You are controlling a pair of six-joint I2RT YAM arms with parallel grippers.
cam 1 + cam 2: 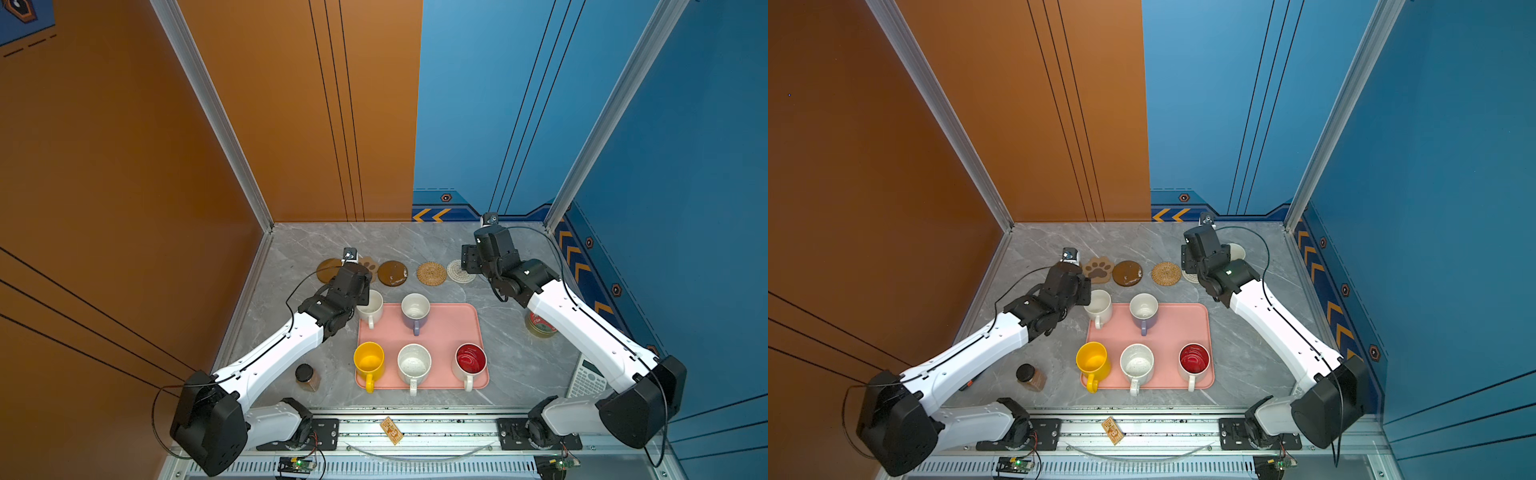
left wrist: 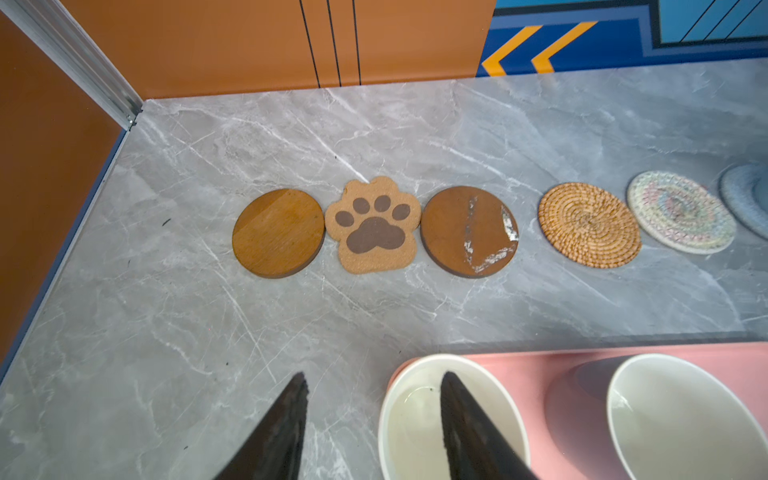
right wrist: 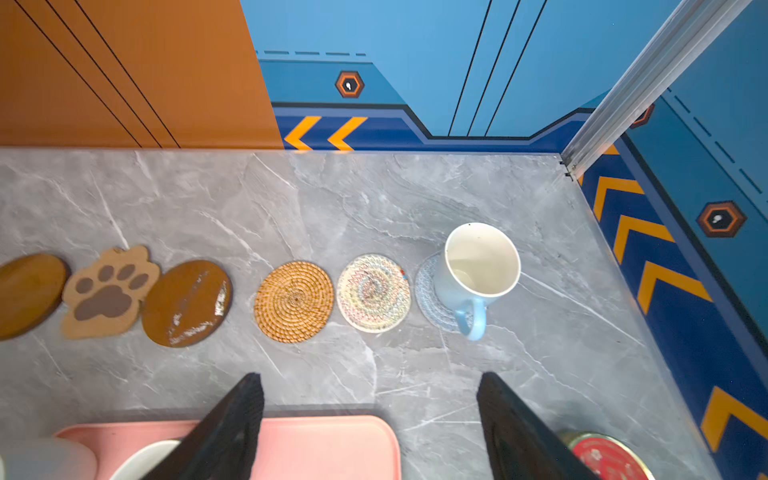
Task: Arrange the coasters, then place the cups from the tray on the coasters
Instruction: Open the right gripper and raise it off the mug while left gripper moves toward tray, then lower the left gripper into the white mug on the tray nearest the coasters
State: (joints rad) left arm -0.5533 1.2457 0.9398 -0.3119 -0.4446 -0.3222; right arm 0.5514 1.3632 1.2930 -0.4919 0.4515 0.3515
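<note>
Light blue mug (image 3: 478, 270) seated on blue-grey coaster (image 3: 432, 301) beyond the tray (image 1: 449, 328).
Right gripper (image 3: 370, 376) is held wide, empty; left gripper (image 2: 374, 374) is parted above the white mug (image 2: 411, 419)'s rim.

Brown jar (image 1: 307, 377) — calculator (image 1: 588, 380) — red-lidded tin (image 3: 609, 459)

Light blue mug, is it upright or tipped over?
Upright: in the right wrist view the light blue mug sits base-down on the blue-grey woven coaster, open mouth facing up.
</note>
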